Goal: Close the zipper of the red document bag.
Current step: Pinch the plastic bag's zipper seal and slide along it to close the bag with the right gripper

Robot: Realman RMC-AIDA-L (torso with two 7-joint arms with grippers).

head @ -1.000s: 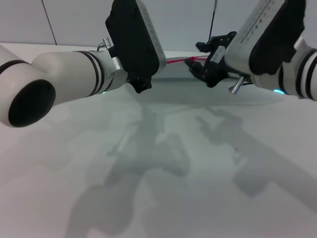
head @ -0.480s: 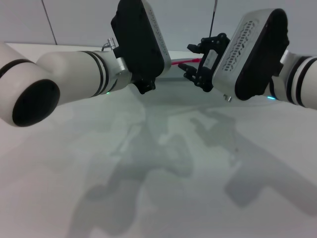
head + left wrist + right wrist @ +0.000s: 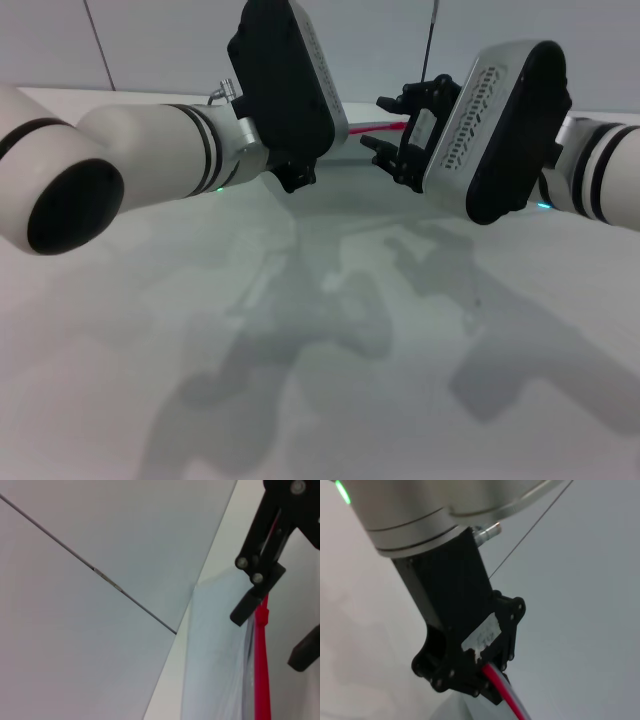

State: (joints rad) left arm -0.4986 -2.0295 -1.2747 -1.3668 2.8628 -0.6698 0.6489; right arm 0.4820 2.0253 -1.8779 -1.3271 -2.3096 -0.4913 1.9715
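zipper (image 3: 261, 670) — seemingly crosswise, arm-to-arm

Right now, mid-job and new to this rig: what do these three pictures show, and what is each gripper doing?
This is a two-armed robot. The wide picture comes from its head camera, looking down on a white table. The other two come from wrist cameras, each showing the opposite arm's gripper. Held up above the table is the document bag, a pale translucent pouch with the red zipper along one edge. The left gripper is shut on the zipper. The right gripper is open, astride it.
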